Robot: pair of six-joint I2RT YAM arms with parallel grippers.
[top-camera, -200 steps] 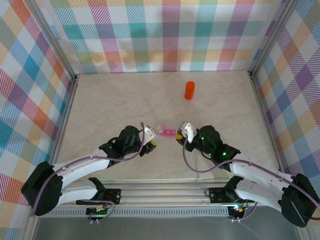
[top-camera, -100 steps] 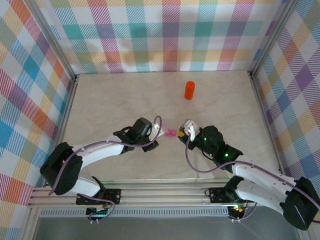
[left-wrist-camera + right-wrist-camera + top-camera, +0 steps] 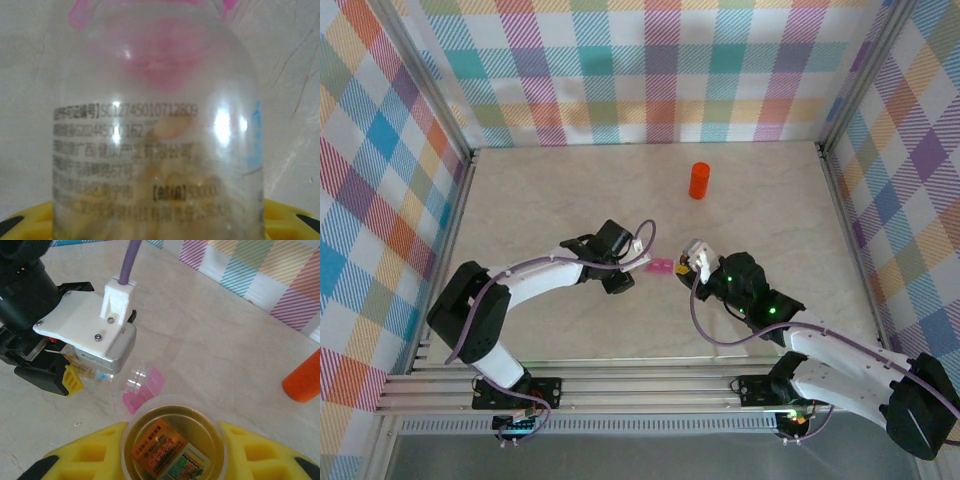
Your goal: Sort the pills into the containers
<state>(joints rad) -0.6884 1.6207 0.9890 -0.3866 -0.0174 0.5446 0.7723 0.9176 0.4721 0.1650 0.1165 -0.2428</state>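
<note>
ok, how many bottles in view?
3. Orange bottle standing on the table's far side; clear pill bottle gripped in the left claw, near the pink pill box; labelled bottle in the right claw. None appears hidden.

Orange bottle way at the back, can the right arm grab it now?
Probably not yet. The right gripper is shut on a clear jar. Nothing stands between it and the orange bottle, though.

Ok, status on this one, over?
Left gripper shut on clear pill bottle, tipped toward pink pill box. Right gripper shut on round amber container. Orange bottle stands farther back, well clear.
</note>
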